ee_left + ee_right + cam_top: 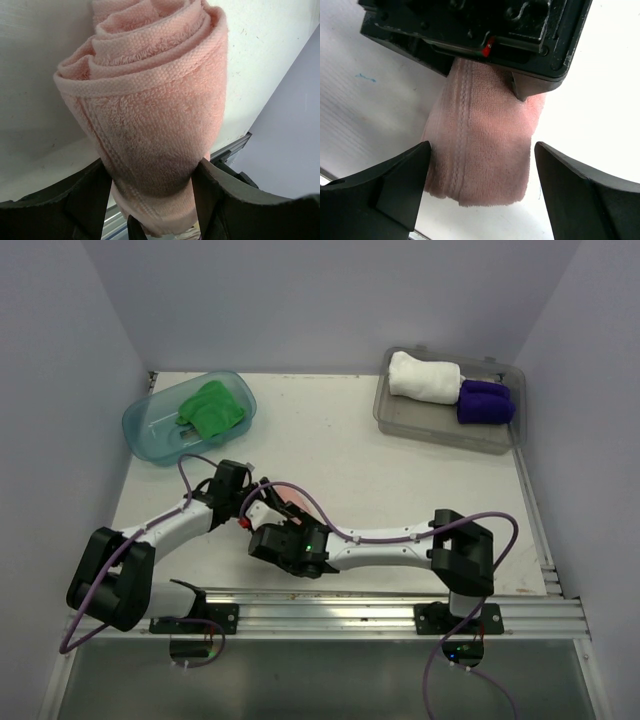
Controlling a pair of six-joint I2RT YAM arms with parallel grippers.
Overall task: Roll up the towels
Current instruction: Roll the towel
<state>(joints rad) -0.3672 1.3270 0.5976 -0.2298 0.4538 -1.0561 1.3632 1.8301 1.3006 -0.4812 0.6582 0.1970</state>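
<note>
A salmon pink towel (150,100), rolled into a thick spiral, stands between the fingers (212,187) of my left gripper (150,172), which is shut on its lower end. In the right wrist view the same pink towel (480,145) hangs from the left gripper's black body (470,30), and my right gripper (480,152) is open around its loose end, one finger at its edge and the other apart. From above, both grippers (262,502) (288,520) meet at the table's near middle, mostly hiding the pink towel (300,504).
A crumpled green towel (212,405) lies in the teal tub (150,430) at the back left. Rolled white (425,377) and dark purple (485,402) towels lie in the clear grey tray (400,420) at the back right. An aluminium rail (380,605) runs along the near edge.
</note>
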